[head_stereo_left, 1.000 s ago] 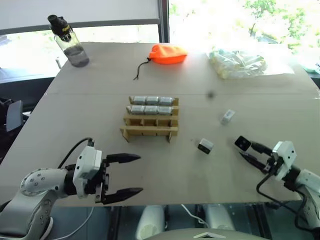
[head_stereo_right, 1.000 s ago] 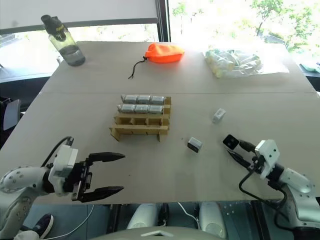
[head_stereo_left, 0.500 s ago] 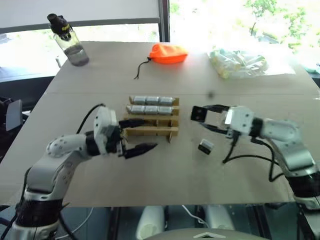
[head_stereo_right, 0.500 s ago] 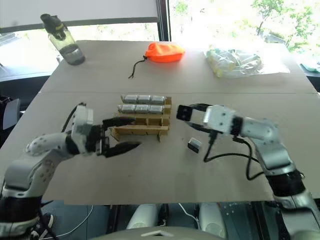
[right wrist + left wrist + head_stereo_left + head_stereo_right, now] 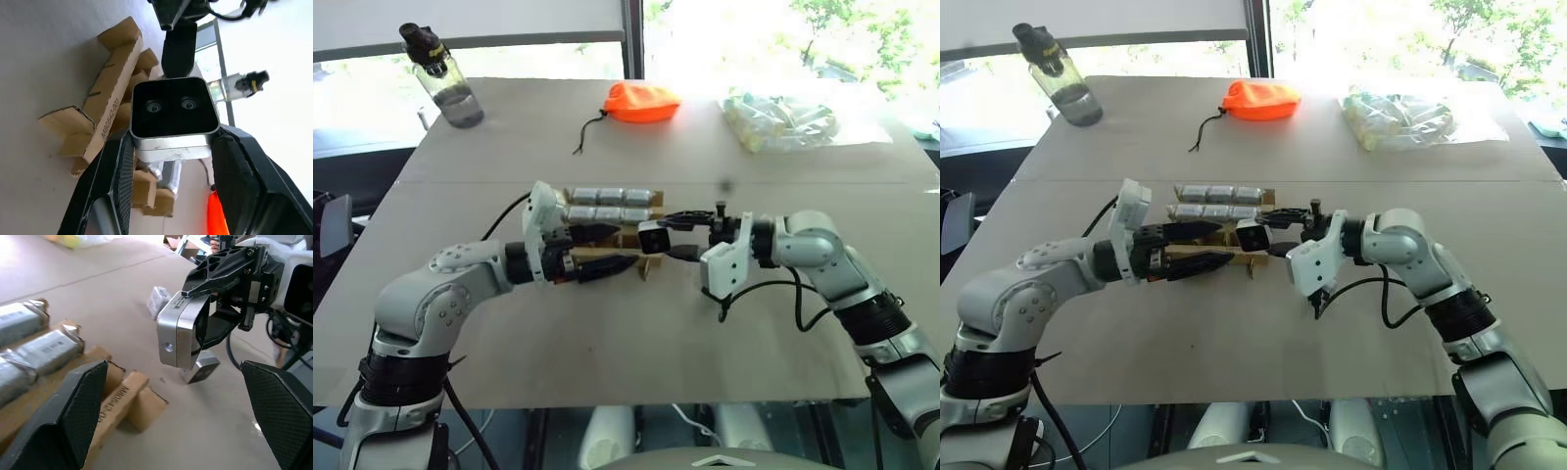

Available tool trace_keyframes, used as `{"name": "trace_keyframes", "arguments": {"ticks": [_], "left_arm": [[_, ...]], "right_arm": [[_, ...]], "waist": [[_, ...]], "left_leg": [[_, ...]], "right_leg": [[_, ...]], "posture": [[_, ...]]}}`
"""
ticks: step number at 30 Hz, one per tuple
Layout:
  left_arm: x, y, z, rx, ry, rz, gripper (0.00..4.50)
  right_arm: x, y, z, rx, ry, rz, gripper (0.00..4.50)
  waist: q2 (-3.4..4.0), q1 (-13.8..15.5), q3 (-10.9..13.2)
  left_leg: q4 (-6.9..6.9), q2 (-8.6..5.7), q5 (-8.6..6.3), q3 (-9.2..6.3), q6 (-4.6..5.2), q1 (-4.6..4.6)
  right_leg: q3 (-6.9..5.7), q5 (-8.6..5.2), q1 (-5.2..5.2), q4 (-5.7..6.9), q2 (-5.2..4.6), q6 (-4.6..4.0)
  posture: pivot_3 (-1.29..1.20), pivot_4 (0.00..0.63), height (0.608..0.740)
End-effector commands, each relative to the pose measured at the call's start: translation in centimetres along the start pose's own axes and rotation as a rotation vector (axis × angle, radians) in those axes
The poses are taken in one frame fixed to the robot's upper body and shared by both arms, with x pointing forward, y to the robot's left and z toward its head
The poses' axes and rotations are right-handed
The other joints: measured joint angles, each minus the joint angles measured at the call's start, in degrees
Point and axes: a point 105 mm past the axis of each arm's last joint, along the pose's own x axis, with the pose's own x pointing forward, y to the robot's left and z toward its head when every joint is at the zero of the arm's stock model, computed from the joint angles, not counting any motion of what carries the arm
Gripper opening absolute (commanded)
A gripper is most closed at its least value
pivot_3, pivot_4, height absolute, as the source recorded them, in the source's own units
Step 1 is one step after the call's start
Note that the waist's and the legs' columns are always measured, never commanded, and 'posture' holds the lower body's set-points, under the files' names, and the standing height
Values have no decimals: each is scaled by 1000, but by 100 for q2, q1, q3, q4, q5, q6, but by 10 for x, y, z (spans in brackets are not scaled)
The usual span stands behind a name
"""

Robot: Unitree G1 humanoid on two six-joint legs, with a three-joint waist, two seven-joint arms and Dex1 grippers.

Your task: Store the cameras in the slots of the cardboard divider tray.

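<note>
Beside the tan cardboard divider tray [image 5: 607, 257], the right gripper [image 5: 658, 238] – swung in from the table's right edge, pinching a silver-grey boxy camera [image 5: 653, 238] – now meets the spread-open left gripper [image 5: 603, 249], ready for handover or slotting

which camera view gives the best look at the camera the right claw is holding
The right wrist view: the held camera sits close up, black lens face square to the view, clamped between the right claw fingers. The left wrist view shows its silver side edge. The eye views show it small, beside the cardboard divider tray.
</note>
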Motion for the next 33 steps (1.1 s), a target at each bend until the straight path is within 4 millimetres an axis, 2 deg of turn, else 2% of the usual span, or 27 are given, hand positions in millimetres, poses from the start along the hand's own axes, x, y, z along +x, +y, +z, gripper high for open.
{"name": "trace_keyframes", "arguments": {"ticks": [1, 6, 12, 23, 33], "left_arm": [[-3, -9, 9, 20, 2, -36, 4500], [-3, -13, 6, 8, 28, -78, 4500], [-8, -11, 3, 41, 73, -94, 4500], [-9, -14, 6, 63, 87, -128, 4500], [-12, -21, -8, 53, 164, -196, 4500]], "right_arm": [[5, -12, 16, -92, -61, -65, 1724], [8, -15, 21, -111, -84, -91, 1724], [7, -10, 20, -115, -93, -63, 1724], [14, 8, 32, -124, -171, 34, 1724], [15, 6, 33, -135, -184, 39, 1724]], "waist": [[0, -29, 0], [0, -73, 0], [0, -91, 0], [0, -92, 0], [0, -94, 0]], "left_leg": [[0, 0, 3, -3, -5, 0], [0, 0, 9, -8, -14, 1], [0, 0, 9, -8, -14, 1], [0, -1, 9, -8, -14, 2], [-1, -1, 9, -6, -14, 2]], "right_leg": [[-1, 0, 0, 2, 1, 0], [-1, 0, 2, 5, 1, -1], [-2, 0, 2, 5, 1, -2], [-1, 0, 2, 5, 1, -2], [0, 0, 1, 5, 2, -2]], "posture": [[0, 150, 740], [0, 150, 740], [0, 150, 740], [0, 150, 740], [0, 150, 740]]}}
